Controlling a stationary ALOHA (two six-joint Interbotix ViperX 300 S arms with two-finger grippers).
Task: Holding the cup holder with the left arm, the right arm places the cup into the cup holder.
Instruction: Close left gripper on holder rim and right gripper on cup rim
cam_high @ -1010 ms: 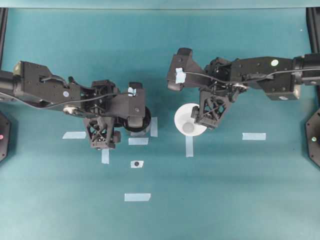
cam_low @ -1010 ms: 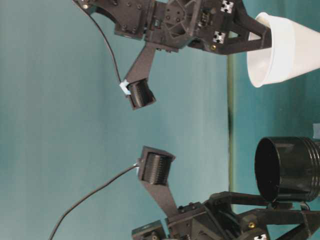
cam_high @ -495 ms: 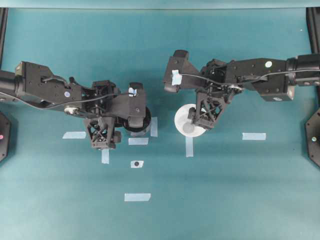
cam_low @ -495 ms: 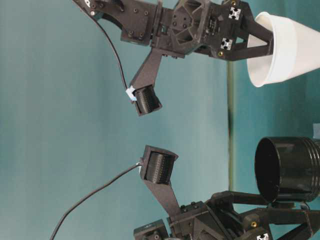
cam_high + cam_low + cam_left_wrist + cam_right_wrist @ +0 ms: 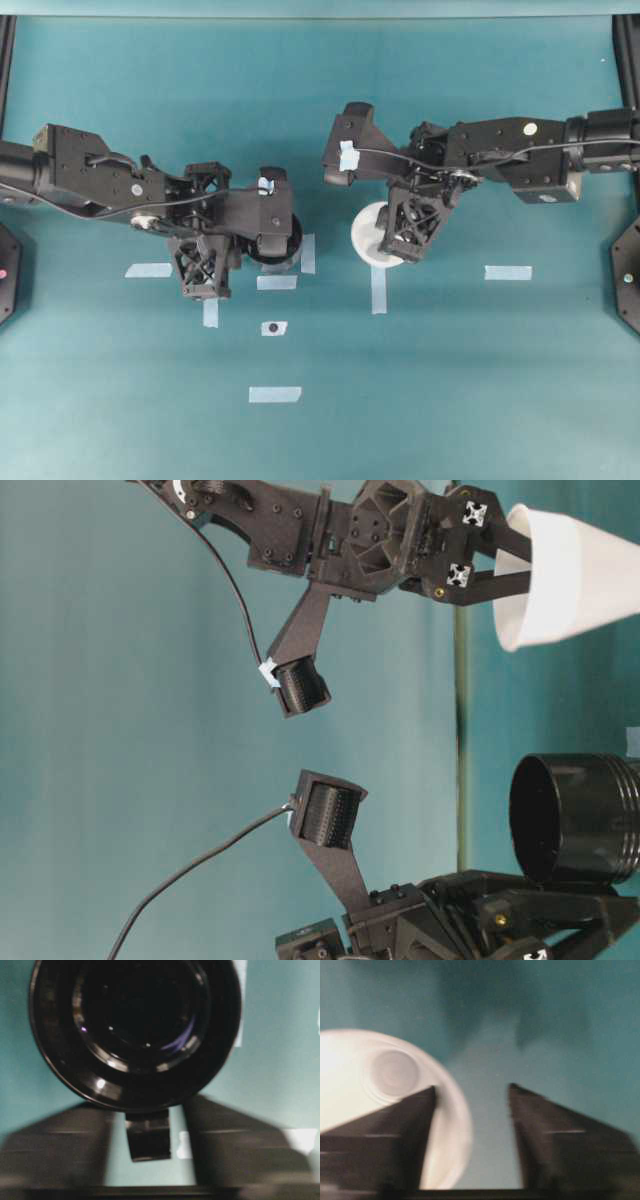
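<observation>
Jaws half-closed both sides: left gripper [image 5: 149, 1150] straddles holder [image 5: 135, 1030] handle, right gripper [image 5: 470, 1125] astride cup [image 5: 380, 1105] rim, prob. not clamped yet. Cup's light, crushable; pinch rim gently.

One view looks straight down, one sits sideways at table level, two ride close on the wrists.

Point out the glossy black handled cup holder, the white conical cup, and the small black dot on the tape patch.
Glossy black handled cup holder [image 5: 578, 818], table-level view, on its ribbed side wall.
White conical cup [image 5: 570, 585], table-level view, on its outer wall.
Small black dot on a tape patch [image 5: 272, 327], overhead view, on the dot itself.
</observation>
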